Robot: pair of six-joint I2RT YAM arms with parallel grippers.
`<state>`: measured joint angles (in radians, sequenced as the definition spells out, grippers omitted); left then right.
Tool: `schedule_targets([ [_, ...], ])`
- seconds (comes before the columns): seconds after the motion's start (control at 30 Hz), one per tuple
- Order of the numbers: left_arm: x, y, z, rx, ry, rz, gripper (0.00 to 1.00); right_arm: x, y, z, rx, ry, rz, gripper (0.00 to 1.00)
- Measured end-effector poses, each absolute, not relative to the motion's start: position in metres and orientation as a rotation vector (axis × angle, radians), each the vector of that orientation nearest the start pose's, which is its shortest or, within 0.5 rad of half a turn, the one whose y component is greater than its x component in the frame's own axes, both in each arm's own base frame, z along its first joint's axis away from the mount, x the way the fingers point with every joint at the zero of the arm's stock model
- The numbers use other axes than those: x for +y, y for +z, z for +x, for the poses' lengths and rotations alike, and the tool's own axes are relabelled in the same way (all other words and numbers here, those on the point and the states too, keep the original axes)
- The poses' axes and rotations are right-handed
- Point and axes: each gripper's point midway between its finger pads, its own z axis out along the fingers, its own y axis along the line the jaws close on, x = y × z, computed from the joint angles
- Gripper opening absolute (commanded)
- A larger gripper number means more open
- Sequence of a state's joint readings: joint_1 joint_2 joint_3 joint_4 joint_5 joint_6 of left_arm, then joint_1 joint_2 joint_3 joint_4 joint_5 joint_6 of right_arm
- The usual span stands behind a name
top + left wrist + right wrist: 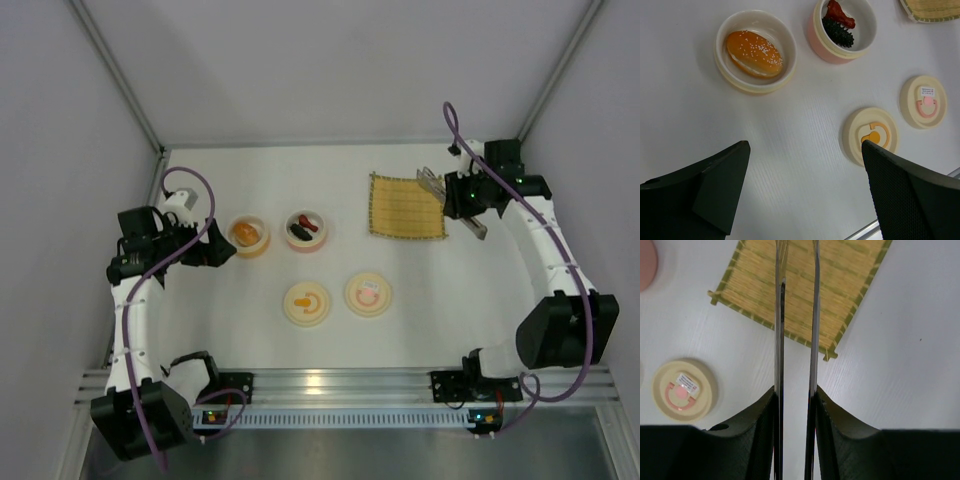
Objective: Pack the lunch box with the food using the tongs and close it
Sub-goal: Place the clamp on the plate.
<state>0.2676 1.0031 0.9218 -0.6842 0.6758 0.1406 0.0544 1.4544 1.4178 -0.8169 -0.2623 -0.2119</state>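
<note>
The tongs (pixel 814 330), arms squeezed to a narrow gap with nothing seen between them, sit clamped in the right gripper (pixel 795 396) above the mat (pixel 755 285), well apart from the bun (pixel 754 53) in its bowl (pixel 721 37) and the red piece (pixel 841 15) and black piece (pixel 837 32) in the pink bowl (pixel 820 47), and far from the wide-spread left gripper (pixel 805 170).

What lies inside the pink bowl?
Inside the pink bowl lie a red-brown food piece and a black food piece, touching each other. The bowl floor under them is covered, so nothing beneath can be seen.

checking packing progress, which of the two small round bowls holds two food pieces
The pink-walled round bowl holds a red-brown piece and a black piece; the cream-walled bowl holds only an orange bun.
</note>
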Motion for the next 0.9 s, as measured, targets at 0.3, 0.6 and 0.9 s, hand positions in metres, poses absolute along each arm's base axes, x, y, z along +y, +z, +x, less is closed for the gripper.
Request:
schedule_targets([
  [0.3,-0.035,0.199,0.271,2.181,-0.552,0.203,0.98,0.010,0.174,0.325,2.402,0.215,-0.499,0.28],
  [0.6,-0.039,0.200,0.269,2.178,-0.586,0.235,0.98,-0.046,0.148,0.347,2.348,0.432,-0.851,0.34],
  [0.9,-0.038,0.192,0.278,2.215,-0.614,0.223,0.98,-0.057,0.136,0.379,2.189,0.522,-1.087,0.42],
])
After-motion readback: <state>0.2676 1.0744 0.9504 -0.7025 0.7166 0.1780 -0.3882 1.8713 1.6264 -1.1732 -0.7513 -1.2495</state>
